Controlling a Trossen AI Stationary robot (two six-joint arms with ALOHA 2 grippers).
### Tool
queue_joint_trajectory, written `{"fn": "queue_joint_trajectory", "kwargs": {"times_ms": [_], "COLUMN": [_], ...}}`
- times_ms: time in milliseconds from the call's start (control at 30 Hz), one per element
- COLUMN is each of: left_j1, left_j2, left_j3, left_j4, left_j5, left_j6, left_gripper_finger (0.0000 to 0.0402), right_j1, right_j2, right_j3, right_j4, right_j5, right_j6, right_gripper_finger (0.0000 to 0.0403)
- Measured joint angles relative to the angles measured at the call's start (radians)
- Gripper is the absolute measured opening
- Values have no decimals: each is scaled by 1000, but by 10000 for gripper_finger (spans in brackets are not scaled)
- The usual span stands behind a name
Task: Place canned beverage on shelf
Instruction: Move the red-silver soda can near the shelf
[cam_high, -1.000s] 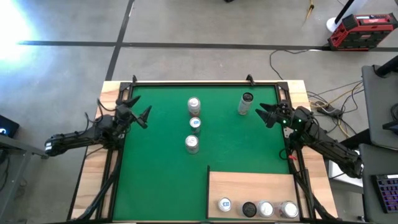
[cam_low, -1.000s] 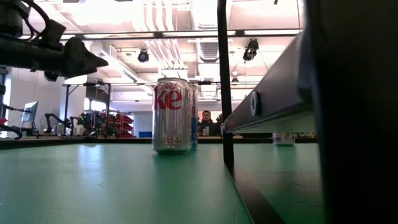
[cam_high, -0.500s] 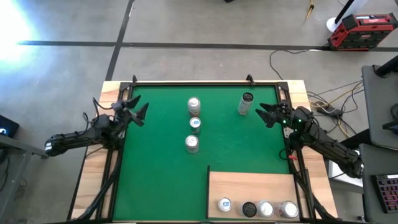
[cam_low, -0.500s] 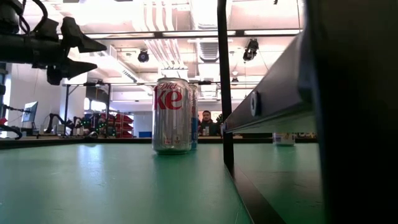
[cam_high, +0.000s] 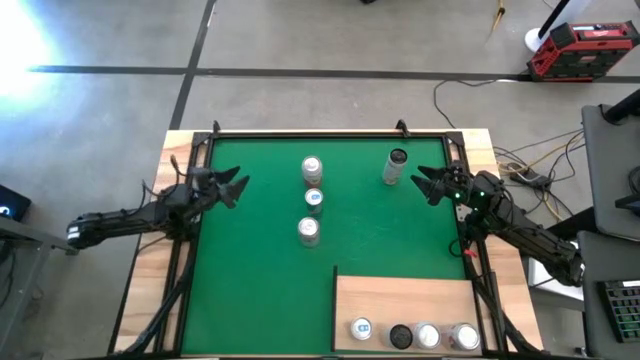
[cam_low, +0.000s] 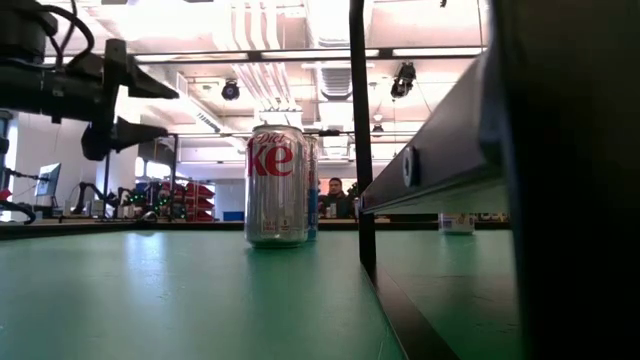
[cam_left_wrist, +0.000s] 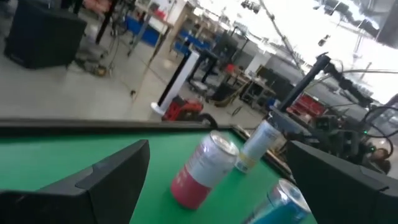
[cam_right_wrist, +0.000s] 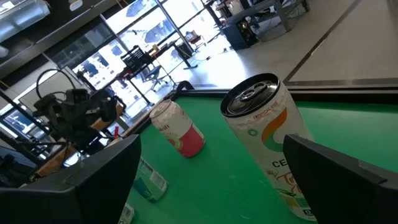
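Note:
Three cans stand in a row mid-mat: a red-and-white one (cam_high: 312, 167), a blue one (cam_high: 314, 198) and a silver Diet Coke can (cam_high: 308, 231), which also shows in the low view (cam_low: 277, 185). A tall white-and-orange can (cam_high: 396, 167) stands at the far right and shows close in the right wrist view (cam_right_wrist: 270, 140). The pale wooden shelf (cam_high: 405, 295) lies at the near right. My left gripper (cam_high: 235, 187) is open, left of the row. My right gripper (cam_high: 425, 183) is open, just right of the tall can.
Several cans (cam_high: 428, 336) stand along the shelf's near edge. The shelf's dark edge (cam_low: 430, 170) fills the right of the low view. Wooden rim strips (cam_high: 180, 150) frame the green mat (cam_high: 260, 280). A person (cam_low: 334, 196) sits in the room behind.
My left gripper has rolled about its own axis, so its two fingers now stand one above the other in the low view. It has also shifted slightly toward the row of cans. The cans and my right arm have kept still.

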Motion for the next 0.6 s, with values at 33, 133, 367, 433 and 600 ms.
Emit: {"fn": "queue_joint_trajectory", "kwargs": {"times_ms": [33,133,367,433,600], "left_j1": [0,0,-1,-1,-2], "left_j2": [16,80,347,448,701], "left_j3": [10,80,357,434,604], "left_j4": [-11,-80,-382,-468,-625], "left_j5": [8,38,118,150,294], "left_j6": [-16,-50,-155,-248,-475], "left_gripper_finger": [363,364,364,364,364], "right_j1": [0,0,0,0,0], "right_j2": [0,0,0,0,0], "right_j3": [0,0,0,0,0], "right_j4": [0,0,0,0,0], "right_j5": [0,0,0,0,0], "right_j6": [0,0,0,0,0], "right_gripper_finger": [384,384,384,384,384]}}
